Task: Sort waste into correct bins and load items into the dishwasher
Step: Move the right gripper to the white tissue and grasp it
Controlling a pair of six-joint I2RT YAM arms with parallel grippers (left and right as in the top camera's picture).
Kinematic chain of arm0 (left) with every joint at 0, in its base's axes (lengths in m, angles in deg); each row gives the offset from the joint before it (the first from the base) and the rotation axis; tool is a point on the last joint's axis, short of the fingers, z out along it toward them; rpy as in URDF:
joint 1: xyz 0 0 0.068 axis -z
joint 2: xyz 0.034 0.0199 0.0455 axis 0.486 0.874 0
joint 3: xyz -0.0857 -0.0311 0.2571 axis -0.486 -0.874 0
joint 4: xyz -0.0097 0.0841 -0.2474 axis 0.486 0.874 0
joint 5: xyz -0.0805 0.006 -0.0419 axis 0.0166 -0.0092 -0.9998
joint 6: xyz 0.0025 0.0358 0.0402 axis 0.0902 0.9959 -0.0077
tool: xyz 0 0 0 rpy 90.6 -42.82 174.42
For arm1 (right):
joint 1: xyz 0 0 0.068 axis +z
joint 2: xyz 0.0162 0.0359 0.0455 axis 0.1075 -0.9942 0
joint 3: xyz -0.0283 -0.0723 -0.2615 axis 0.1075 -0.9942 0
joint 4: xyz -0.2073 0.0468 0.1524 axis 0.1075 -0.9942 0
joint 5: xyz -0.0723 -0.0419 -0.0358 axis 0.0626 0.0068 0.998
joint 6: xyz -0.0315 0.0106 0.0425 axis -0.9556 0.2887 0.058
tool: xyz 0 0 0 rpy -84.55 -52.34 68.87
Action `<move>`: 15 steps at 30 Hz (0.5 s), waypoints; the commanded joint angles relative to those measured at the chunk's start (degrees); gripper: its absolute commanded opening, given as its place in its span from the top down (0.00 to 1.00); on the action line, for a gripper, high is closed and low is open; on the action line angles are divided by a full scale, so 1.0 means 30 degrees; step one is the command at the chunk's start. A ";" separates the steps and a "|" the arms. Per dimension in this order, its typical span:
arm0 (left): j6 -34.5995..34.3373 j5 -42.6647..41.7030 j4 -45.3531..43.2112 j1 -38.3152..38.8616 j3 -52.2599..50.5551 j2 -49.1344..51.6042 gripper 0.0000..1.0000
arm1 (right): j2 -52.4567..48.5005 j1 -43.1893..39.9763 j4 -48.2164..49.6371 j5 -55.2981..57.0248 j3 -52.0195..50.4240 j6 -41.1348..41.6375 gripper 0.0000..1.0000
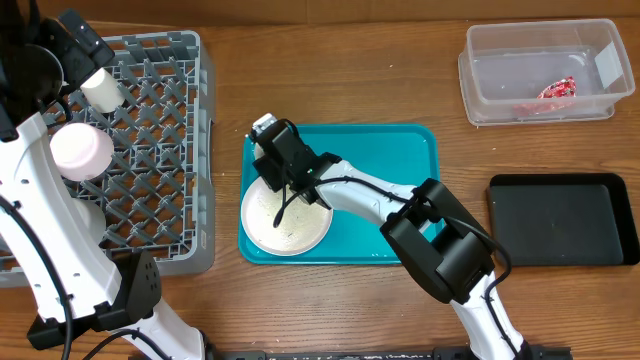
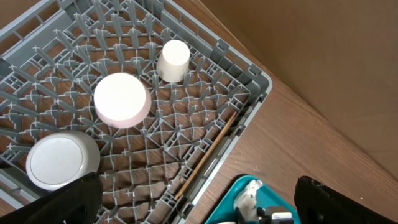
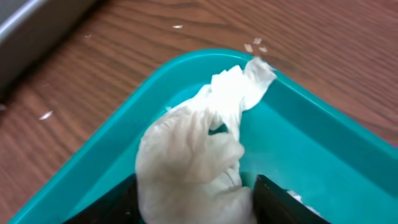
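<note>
A crumpled white napkin [image 3: 193, 149] lies in the far left corner of the teal tray [image 3: 311, 124]. My right gripper [image 3: 193, 208] is closing on it, with one finger at each side. In the overhead view that gripper [image 1: 270, 140] sits at the tray's back left, just above the large white plate [image 1: 285, 218] speckled with crumbs. The red wrapper [image 1: 558, 90] lies in the clear tub [image 1: 540, 70]. The grey dish rack [image 2: 205, 74] holds a small cup [image 2: 172, 60] and two upturned bowls [image 2: 121, 99] [image 2: 62, 160]. My left gripper [image 2: 199, 208] hangs open and empty over the rack's far end.
The black tray [image 1: 560, 220] sits at the right of the table, below the clear tub. A thin wooden stick [image 2: 208, 155] lies along the rack's wall. A few white crumbs [image 3: 255, 45] dot the wood beyond the teal tray's corner.
</note>
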 commanded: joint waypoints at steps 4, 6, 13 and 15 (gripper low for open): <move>0.0029 0.0051 -0.0029 0.0000 0.0036 0.0000 0.00 | -0.0015 -0.0787 -0.0350 0.1049 0.0066 0.0000 0.66; 0.0029 0.0051 -0.0029 0.0000 0.0036 0.0000 0.00 | -0.0015 -0.0998 -0.0699 0.1035 0.0226 0.0306 0.75; 0.0029 0.0051 -0.0029 0.0007 0.0036 0.0007 0.00 | 0.0423 -0.1661 -0.2892 0.0984 0.2011 0.0488 0.96; 0.0029 0.0051 -0.0029 0.0007 0.0036 0.0007 0.00 | 0.0852 -0.1960 -0.3621 0.1202 0.2761 0.0794 0.96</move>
